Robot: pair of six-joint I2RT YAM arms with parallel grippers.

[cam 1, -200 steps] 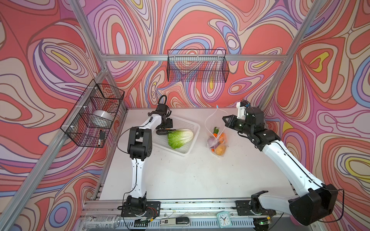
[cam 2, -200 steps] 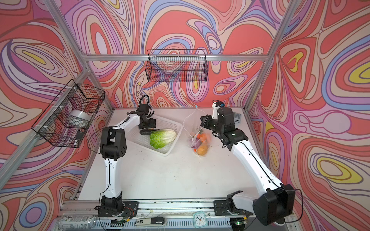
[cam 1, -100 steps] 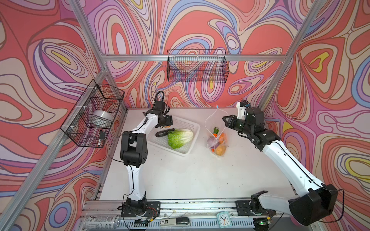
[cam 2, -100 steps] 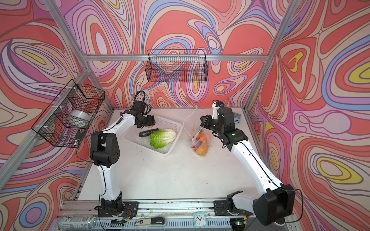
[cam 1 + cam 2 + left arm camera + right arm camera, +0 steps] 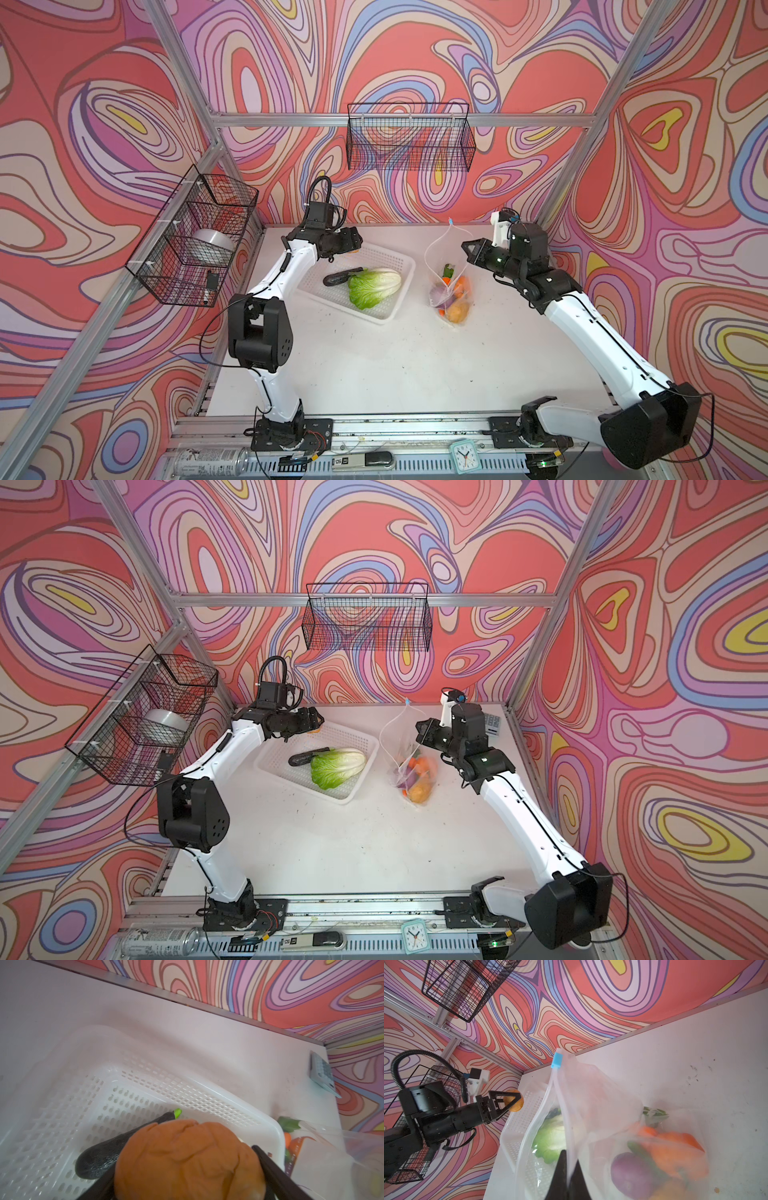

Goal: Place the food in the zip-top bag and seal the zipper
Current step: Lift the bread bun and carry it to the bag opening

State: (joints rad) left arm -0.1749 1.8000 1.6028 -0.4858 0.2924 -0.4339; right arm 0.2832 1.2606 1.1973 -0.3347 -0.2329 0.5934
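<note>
My left gripper (image 5: 185,1176) is shut on the orange pumpkin (image 5: 187,1159), held above the far corner of the white basket (image 5: 386,257); the pumpkin (image 5: 513,1101) also shows between the fingers in the right wrist view. A dark eggplant (image 5: 338,277) and the green-white cabbage (image 5: 374,284) lie in the basket. My right gripper (image 5: 568,1167) is shut on the rim of the clear zip-top bag (image 5: 591,1095), holding its mouth up and open. The blue zipper slider (image 5: 556,1060) sits at the top end. Inside the bag lie a purple onion (image 5: 631,1172), a carrot (image 5: 675,1147) and a potato (image 5: 457,311).
Black wire baskets hang on the back wall (image 5: 409,137) and the left wall (image 5: 195,237). A calculator (image 5: 492,725) lies at the table's back right corner. A can (image 5: 208,461) and a small clock (image 5: 461,453) rest on the front rail.
My left gripper has risen out of the basket with the pumpkin and shifted slightly toward the bag, leaving the eggplant behind. The right arm and bag have stayed still.
</note>
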